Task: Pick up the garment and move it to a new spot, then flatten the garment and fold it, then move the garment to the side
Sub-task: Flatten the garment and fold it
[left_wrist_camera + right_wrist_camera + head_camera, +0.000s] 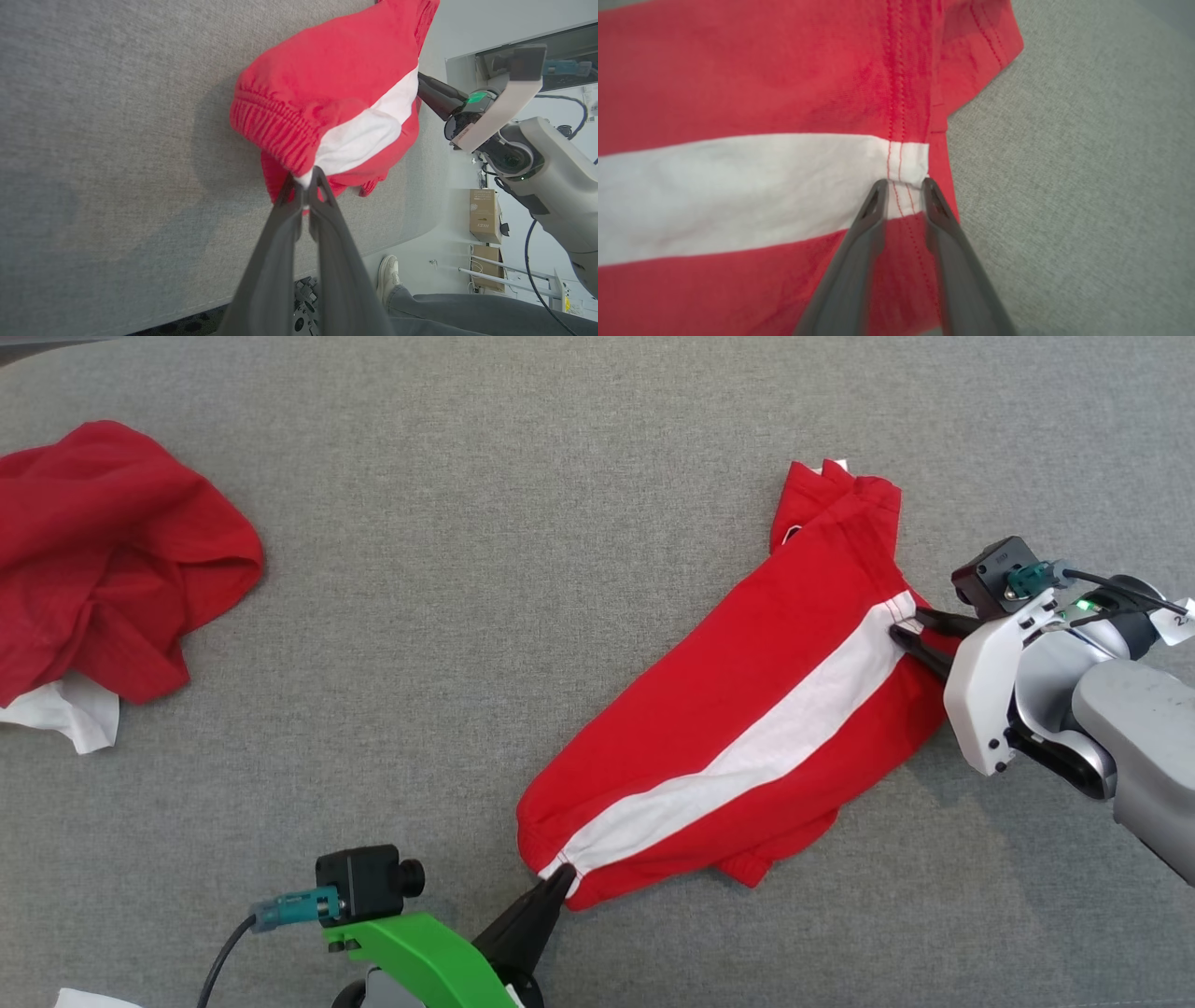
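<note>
Here: red garment (700,709), white stripe — left gripper (563,875) pinching waistband end; right gripper (907,623) narrowly parted astride opposite hem, apparently unclamped.

Grey fabric surface (560,476) with striped garment (747,709) and red heap (112,551), perhaps clothing.

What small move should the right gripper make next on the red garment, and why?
Probably close the right gripper on the white stripe's hem: its jaws stand apart astride that hem, while the left gripper is already shut on the waistband end of the garment.
</note>
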Robot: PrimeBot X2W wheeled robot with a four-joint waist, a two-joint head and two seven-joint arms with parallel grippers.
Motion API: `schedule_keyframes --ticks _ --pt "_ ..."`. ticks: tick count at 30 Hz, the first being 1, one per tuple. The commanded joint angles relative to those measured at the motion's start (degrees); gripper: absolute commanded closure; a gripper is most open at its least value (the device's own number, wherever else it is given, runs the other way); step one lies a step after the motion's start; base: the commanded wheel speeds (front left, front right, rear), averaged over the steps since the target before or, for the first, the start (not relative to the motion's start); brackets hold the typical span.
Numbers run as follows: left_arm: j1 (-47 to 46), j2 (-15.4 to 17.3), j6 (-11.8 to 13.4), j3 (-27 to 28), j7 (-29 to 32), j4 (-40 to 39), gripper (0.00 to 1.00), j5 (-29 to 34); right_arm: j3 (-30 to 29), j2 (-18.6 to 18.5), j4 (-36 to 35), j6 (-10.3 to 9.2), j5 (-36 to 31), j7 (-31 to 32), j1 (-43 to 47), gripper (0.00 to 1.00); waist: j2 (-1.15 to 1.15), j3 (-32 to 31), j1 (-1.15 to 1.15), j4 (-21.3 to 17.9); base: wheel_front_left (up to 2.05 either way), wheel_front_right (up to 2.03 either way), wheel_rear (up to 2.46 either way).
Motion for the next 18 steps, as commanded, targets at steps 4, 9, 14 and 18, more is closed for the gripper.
schedule_keyframes --ticks 4,9,14,18 --pt "-0.28 0.04 0.08 0.26 -0.11 0.18 1.0 -0.07 0.97 -0.22 0.89 -0.02 0.85 -1.04 -1.15 0.58 0.0 -0.03 0.0 0.15 0.0 0.0 0.0" --pt "-0.47 -0.15 0.04 -0.02 -0.12 0.1 1.0 -0.11 1.69 -0.26 2.33 -0.02 0.74 -2.28 -1.97 0.24 0.0 0.25 0.0 0.63 0.0 0.0 0.0" --pt "-0.56 -0.16 -0.17 -0.18 -0.22 0.12 1.0 -0.13 3.21 0.43 3.12 -0.02 0.73 -2.67 -2.77 0.48 0.0 0.7 0.0 1.14 0.0 0.0 0.0" --pt "-0.32 -0.19 -0.13 -0.11 -0.47 0.26 1.0 -0.2 4.5 0.61 3.22 -0.02 0.71 -3.76 -3.51 0.51 0.0 0.69 0.0 1.24 0.0 0.0 0.0"
